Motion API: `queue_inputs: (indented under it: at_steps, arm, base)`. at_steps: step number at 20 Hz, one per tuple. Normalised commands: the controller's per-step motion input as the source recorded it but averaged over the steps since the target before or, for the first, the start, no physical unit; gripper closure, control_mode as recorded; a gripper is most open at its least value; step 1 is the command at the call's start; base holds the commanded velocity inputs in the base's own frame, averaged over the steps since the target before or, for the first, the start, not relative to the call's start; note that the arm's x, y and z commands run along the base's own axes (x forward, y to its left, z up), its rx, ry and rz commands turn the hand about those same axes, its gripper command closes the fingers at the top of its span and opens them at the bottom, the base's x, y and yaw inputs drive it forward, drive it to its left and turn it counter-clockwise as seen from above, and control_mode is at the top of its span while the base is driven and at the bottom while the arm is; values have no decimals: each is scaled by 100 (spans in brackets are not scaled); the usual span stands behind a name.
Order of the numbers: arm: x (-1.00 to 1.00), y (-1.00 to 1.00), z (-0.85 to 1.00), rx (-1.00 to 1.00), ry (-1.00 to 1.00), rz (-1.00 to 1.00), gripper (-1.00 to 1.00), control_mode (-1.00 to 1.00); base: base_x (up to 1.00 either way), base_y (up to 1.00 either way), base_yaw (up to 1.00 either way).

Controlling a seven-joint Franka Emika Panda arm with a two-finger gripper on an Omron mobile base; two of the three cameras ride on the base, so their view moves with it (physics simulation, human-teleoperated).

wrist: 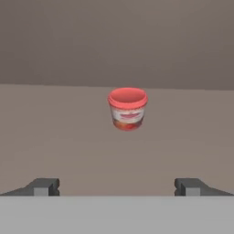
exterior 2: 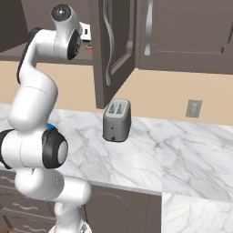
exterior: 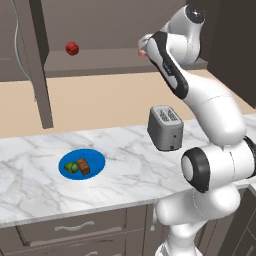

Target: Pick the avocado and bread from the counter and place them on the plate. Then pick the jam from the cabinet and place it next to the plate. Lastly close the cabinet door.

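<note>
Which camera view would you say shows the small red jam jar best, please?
The hand view: the small red jam jar with its pale label stands unobstructed on the cabinet shelf, centred ahead of the open fingers. In the left base view only a red sliver peeks past the arm.

The white arm (exterior: 210, 120) rises from its base, bends at the elbow and reaches up and forward, its pincer (wrist: 117, 186) spread wide, gripping nothing.

jam (wrist: 128, 109) upright on shelf (wrist: 55, 137) | claw (wrist: 117, 186) wide open, apparently short of it
</note>
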Motion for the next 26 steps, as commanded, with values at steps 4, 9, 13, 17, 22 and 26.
queue_inputs:
  at_steps: [4, 9, 13, 17, 22, 26]
  arm:
    - [34, 0, -18, -2, 0, 0, -100, -100]
    - [39, -1, -4, 6, 0, 0, -100, -100]
    - [35, 0, -3, 5, 0, 0, -100, -100]
    - [34, 0, -14, 1, 0, 0, -100, -100]
    - [26, 0, -15, 0, 0, 0, -100, -100]
    - [24, 0, -6, 0, 0, 0, -100, -100]
  base:
    - [0, 0, 0]
    - [0, 0, 0]
    - [0, 0, 0]
    - [0, 0, 0]
    - [0, 0, 0]
    - [0, 0, 0]
